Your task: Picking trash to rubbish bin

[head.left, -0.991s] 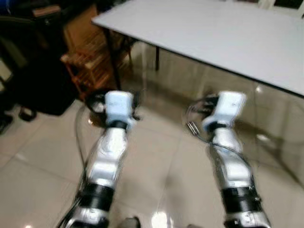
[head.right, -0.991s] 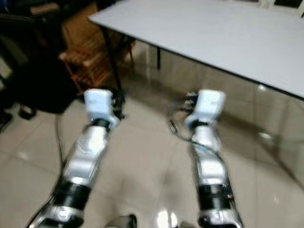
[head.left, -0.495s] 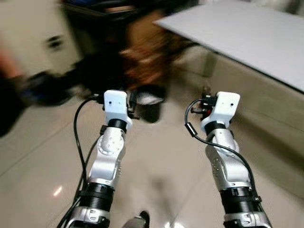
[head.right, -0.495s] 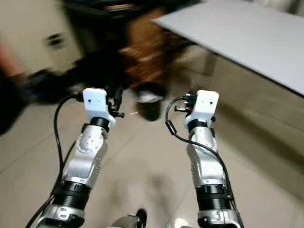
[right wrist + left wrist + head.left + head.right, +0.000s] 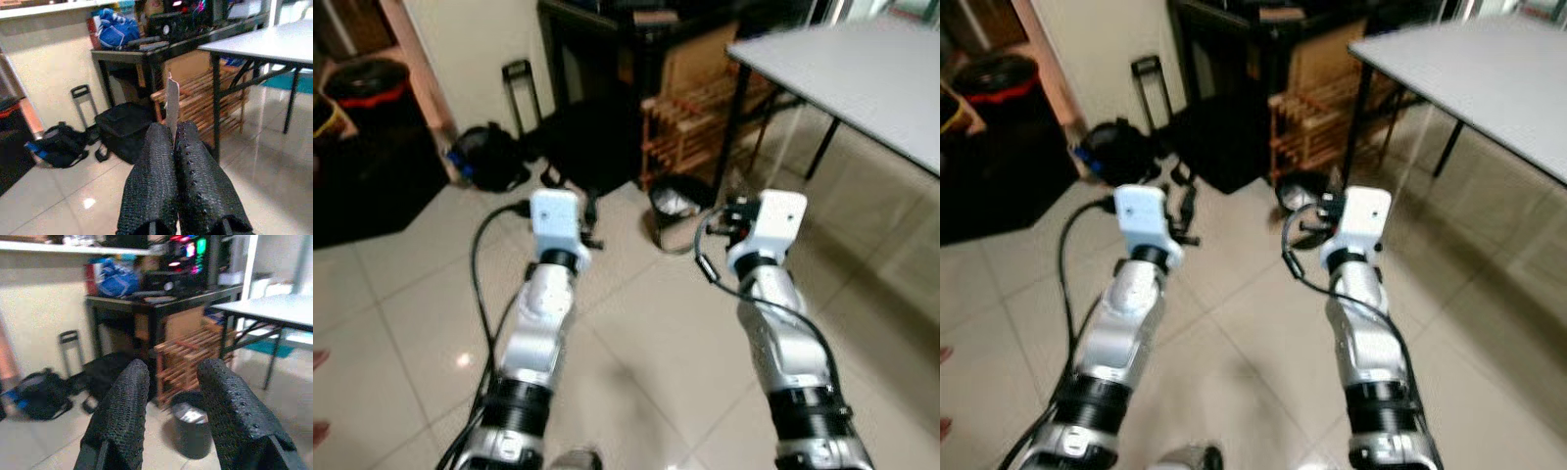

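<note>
Both arms are raised at lower centre of the head view over the tiled floor (image 5: 401, 294). The right gripper (image 5: 172, 147) has its fingers pressed together, clamping a thin flat scrap of trash (image 5: 171, 108). The left gripper (image 5: 171, 382) has its fingers apart and empty. Beyond, at centre, stands the black rubbish bin (image 5: 677, 208), beside a wooden rack (image 5: 690, 127). The grey table (image 5: 862, 73) occupies upper right.

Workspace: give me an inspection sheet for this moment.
Surface: glossy tiled floor.
Job's things: black rubbish bin beside wooden rack; thin trash scrap pinched in right gripper.
Clutter: backpack, black bag.
Grippers: left gripper open, empty; right shut on scrap.
Cables: black cable along left arm.
Surroundings: grey table, dark desk.
</note>
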Controlling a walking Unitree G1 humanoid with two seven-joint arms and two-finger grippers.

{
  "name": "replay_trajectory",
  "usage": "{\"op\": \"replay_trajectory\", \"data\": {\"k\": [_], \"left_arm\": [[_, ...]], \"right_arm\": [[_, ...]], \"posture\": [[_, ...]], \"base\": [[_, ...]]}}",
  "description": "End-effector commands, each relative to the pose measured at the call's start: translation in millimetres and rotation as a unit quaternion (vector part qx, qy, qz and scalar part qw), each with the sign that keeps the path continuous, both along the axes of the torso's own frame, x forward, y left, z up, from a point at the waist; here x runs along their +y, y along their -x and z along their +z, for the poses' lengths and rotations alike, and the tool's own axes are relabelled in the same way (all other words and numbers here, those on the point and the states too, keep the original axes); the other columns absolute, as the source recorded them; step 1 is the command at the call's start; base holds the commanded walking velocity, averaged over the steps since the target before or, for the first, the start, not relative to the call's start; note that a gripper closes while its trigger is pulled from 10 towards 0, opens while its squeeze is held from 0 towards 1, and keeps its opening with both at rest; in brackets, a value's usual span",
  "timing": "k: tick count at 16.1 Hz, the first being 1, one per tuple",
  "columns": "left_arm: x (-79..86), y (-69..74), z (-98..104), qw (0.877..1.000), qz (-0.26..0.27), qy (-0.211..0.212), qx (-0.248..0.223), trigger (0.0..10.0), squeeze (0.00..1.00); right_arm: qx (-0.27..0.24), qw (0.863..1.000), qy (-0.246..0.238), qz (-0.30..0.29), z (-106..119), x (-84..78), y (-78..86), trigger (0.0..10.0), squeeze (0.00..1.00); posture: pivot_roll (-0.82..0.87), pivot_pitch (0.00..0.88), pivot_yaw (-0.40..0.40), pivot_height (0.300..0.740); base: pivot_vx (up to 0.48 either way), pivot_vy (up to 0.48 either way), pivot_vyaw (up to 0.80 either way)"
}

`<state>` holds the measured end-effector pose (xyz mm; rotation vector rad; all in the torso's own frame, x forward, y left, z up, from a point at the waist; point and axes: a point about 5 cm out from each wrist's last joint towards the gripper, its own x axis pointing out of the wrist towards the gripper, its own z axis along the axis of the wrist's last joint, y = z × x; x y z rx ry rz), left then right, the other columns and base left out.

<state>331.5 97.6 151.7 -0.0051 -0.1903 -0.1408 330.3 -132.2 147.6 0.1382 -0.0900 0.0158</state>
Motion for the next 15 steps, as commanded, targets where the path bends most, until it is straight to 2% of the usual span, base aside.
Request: {"op": "replay_trajectory", "data": {"k": [1,15], "left_arm": [[4.6,-1.2,-0.6,1.0,0.008,-0.008,0.004,10.0,0.0],[3.7,-1.1,-2.8,1.0,0.005,-0.008,0.011,10.0,0.0]], "right_arm": [[0.005,1.0,-0.003,0.009,0.2,3.8,-0.6,10.0,0.0],[0.011,0.999,0.005,0.035,-1.7,10.9,-0.1,10.0,0.0]], "posture": [[-0.04,0.103,0.034,0.74],[-0.04,0.086,0.032,0.74]], "base": [[0.401,0.0,0.0],[0.406,0.0,0.0]]}}
